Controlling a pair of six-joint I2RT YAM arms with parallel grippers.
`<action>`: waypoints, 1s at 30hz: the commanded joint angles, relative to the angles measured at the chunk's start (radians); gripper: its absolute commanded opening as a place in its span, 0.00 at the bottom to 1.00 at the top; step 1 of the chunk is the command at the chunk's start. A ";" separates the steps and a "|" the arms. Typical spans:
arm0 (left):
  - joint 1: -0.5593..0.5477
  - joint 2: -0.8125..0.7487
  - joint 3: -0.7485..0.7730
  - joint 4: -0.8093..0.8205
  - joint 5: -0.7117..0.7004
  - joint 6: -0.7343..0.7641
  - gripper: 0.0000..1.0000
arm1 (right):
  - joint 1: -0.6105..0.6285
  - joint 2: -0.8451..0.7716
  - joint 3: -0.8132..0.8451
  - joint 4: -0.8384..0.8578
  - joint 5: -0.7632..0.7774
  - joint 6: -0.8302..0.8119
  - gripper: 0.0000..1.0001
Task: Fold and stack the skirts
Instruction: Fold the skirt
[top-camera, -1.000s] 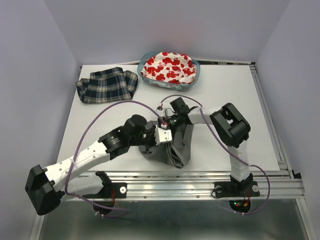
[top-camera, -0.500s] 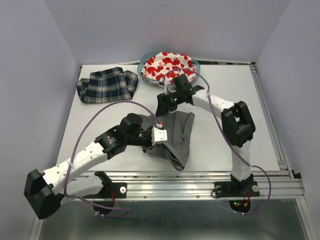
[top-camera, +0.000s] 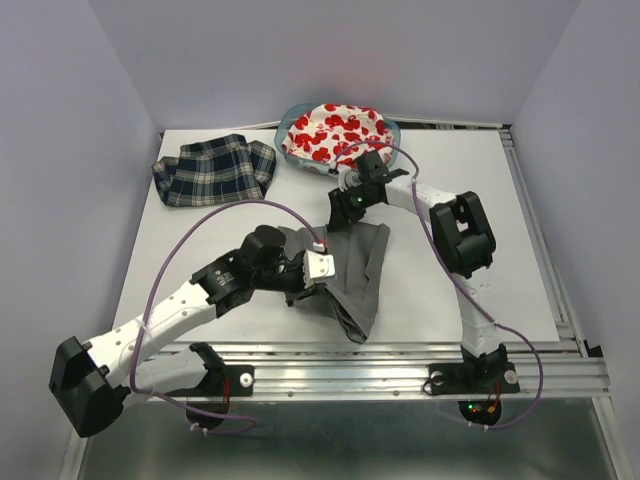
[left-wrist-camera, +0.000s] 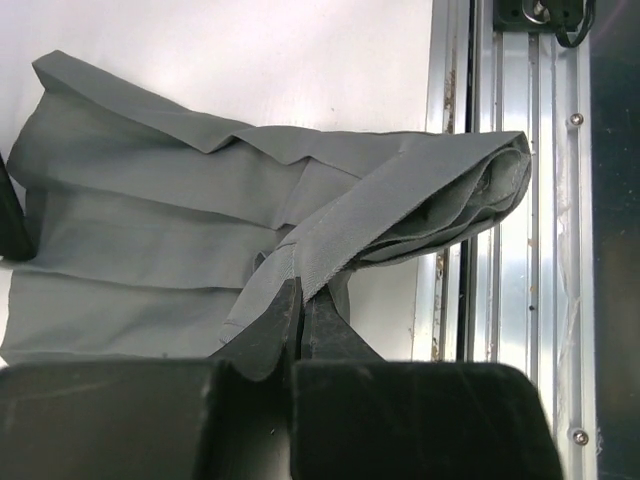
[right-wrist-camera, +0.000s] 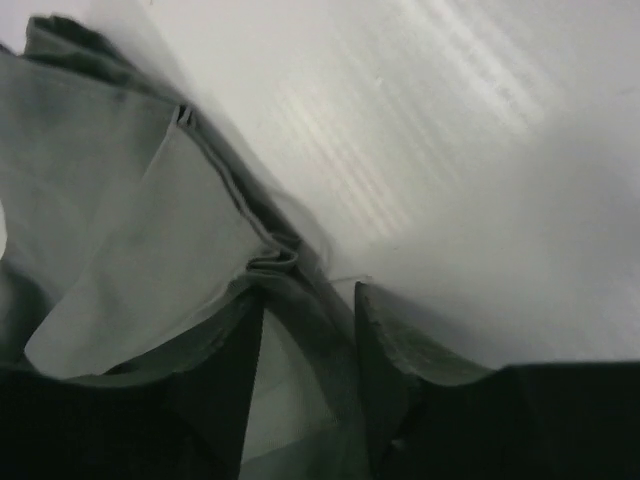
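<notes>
The grey pleated skirt (top-camera: 358, 262) lies spread on the white table, partly folded at its near end. My left gripper (top-camera: 322, 268) is shut on its waistband, as the left wrist view shows (left-wrist-camera: 300, 288), with the skirt (left-wrist-camera: 150, 250) stretching away. My right gripper (top-camera: 341, 214) is at the skirt's far edge; in the right wrist view its jaws (right-wrist-camera: 308, 300) stand apart with a fold of grey cloth (right-wrist-camera: 120, 220) between them. The plaid skirt (top-camera: 213, 170) lies folded at the far left. The white skirt with red print (top-camera: 335, 133) lies in the teal basket (top-camera: 291, 153).
The aluminium rail (left-wrist-camera: 510, 250) runs along the table's near edge, right beside the skirt's folded end. Purple cables loop over both arms. The grey side walls stand close on the left and right.
My right gripper has moved away from the left one to the far side, drawing the grey skirt out flat. Its jaws now stand apart. The left gripper has stayed shut on the waistband.
</notes>
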 joint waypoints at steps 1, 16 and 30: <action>0.022 0.025 0.086 0.068 -0.019 -0.110 0.00 | 0.021 0.005 -0.100 -0.062 -0.051 -0.058 0.45; 0.293 0.412 0.235 0.201 -0.021 -0.294 0.00 | 0.049 -0.080 -0.269 -0.010 -0.123 -0.086 0.25; 0.336 0.701 0.261 0.304 -0.098 -0.302 0.00 | 0.058 -0.069 -0.227 -0.027 -0.089 -0.067 0.27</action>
